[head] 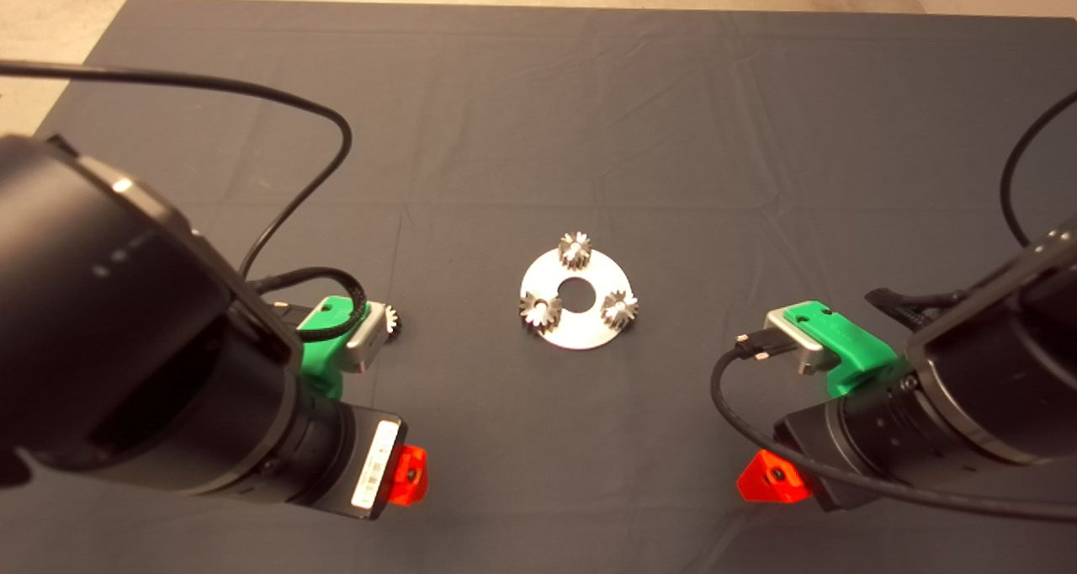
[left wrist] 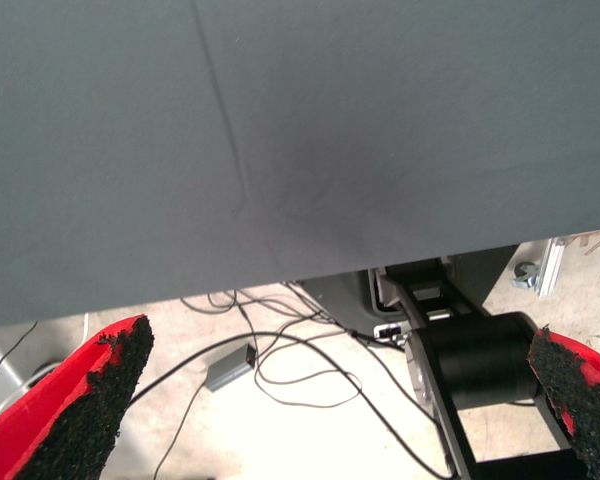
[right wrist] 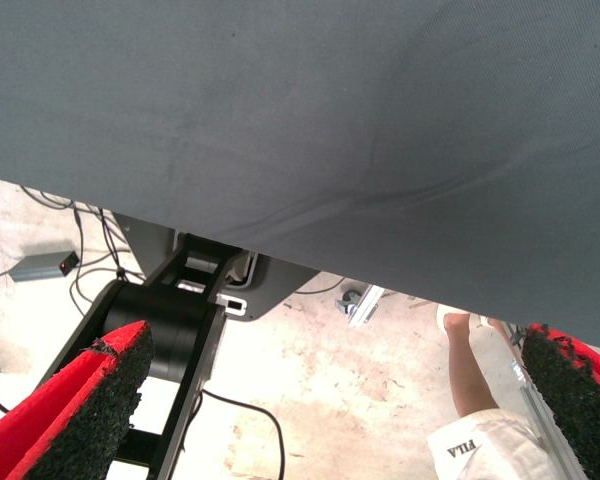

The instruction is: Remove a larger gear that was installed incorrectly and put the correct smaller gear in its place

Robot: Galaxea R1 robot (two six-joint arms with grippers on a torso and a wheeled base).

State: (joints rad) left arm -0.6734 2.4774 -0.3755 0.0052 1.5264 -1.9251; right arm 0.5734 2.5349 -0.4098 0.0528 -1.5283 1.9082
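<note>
Both arms idle low in frame, left gripper and right gripper with fingers apart; nothing started: larger gear on centre disc, smaller gear loose at left.

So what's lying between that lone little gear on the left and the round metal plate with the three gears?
Nothing: in the head view only bare dark mat separates the smaller gear, half hidden behind the left arm's camera mount, from the plate.
</note>
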